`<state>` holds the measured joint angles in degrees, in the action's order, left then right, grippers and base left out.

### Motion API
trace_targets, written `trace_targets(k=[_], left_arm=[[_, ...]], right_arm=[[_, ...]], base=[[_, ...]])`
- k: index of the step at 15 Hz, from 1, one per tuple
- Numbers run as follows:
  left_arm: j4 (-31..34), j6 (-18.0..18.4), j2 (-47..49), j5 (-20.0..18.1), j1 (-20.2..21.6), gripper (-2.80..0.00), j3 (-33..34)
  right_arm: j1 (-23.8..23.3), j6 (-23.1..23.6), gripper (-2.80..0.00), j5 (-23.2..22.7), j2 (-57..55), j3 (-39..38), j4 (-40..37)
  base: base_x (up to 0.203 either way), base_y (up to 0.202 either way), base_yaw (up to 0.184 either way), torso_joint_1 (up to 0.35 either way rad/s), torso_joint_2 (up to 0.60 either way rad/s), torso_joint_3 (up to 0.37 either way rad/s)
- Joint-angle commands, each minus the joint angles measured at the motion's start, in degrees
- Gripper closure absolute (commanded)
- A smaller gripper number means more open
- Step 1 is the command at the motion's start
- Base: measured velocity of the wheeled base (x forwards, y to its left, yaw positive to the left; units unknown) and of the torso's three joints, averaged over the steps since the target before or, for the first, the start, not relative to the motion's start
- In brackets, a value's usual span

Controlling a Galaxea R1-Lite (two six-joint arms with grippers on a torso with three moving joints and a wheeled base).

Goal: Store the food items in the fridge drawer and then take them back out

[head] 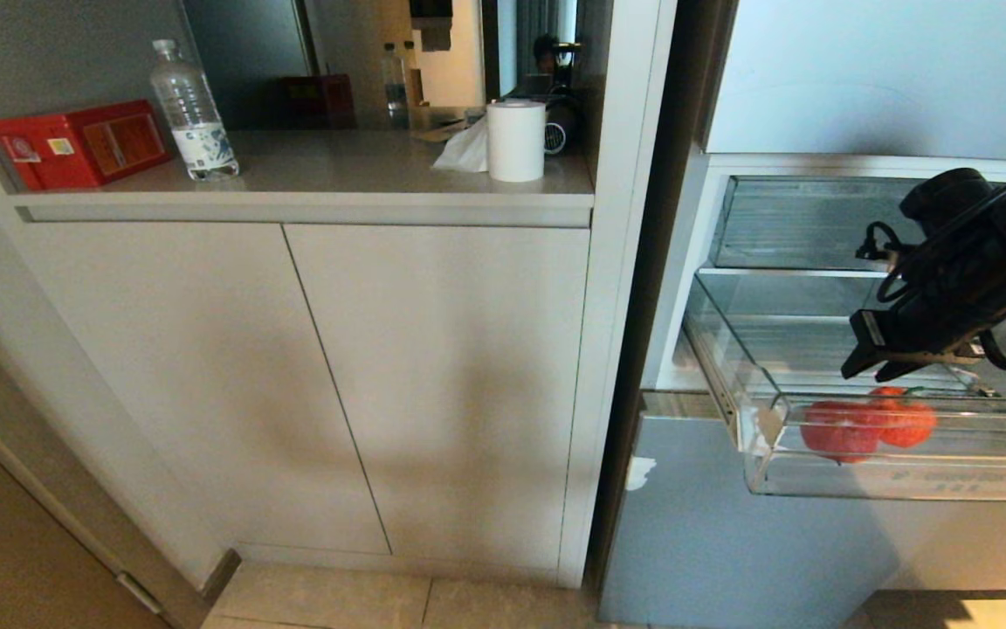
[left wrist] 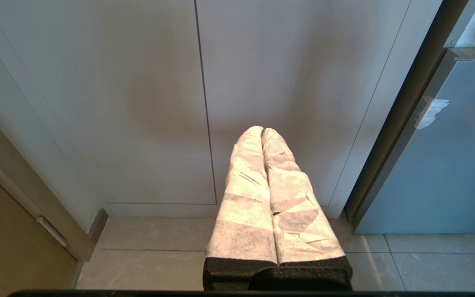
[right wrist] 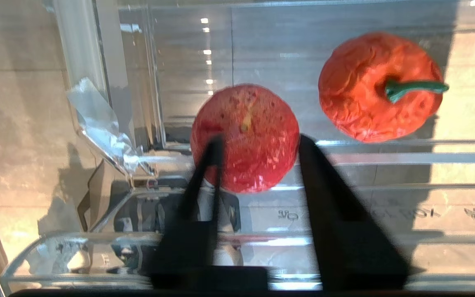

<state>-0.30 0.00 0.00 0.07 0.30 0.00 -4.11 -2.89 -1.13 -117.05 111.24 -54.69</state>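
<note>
The clear fridge drawer [head: 905, 482] is pulled out of the open fridge. Two food items lie in it near the front lip: a dull pinkish-red round fruit [right wrist: 245, 123] and, beside it, a bright red tomato-like piece [right wrist: 369, 86] with a green stem. Through the drawer front, the round fruit [head: 837, 430] and the stemmed piece [head: 909, 419] are also seen. My right gripper [right wrist: 260, 140] reaches down into the drawer, its dark fingers opening just above the round fruit. My left gripper [left wrist: 262, 131], wrapped in white cloth, hangs shut and empty before the cabinet.
A second clear drawer [head: 800, 223] sits above, pushed in. The blue lower fridge door [head: 730, 542] is below. Left of the fridge are white cabinet doors [head: 337, 376] and a counter with a red box [head: 79, 144], water bottle [head: 193, 114] and white roll [head: 516, 140].
</note>
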Motion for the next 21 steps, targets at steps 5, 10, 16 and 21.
trace_targets(k=[5, 10, 16, 21], left_arm=[[-0.05, 0.00, 0.09, 0.01, -0.04, 0.00, 0.02], [-0.05, 0.00, 0.09, 0.01, 0.05, 0.00, 0.00], [-0.05, 0.00, 0.09, 0.01, 0.03, 0.00, 0.04], [-0.05, 0.00, 0.09, 0.01, 0.00, 0.00, 0.05]], right_arm=[[0.06, 0.08, -2.80, -0.01, -2.83, -0.15, -2.22], [0.13, 0.16, -2.80, -0.10, -6.36, -0.49, -2.44], [0.24, 0.25, -2.80, -0.01, -7.40, -2.01, -2.52], [0.33, 0.43, 0.00, -0.01, -7.31, -2.08, -3.40]], base=[[0.000, 0.000, 0.000, 0.000, 0.00, 0.000], [0.000, 0.000, 0.000, 0.000, 0.00, 0.000], [0.000, 0.000, 0.000, 0.000, 0.00, 0.000], [0.000, 0.000, 0.000, 0.000, 0.00, 0.000]])
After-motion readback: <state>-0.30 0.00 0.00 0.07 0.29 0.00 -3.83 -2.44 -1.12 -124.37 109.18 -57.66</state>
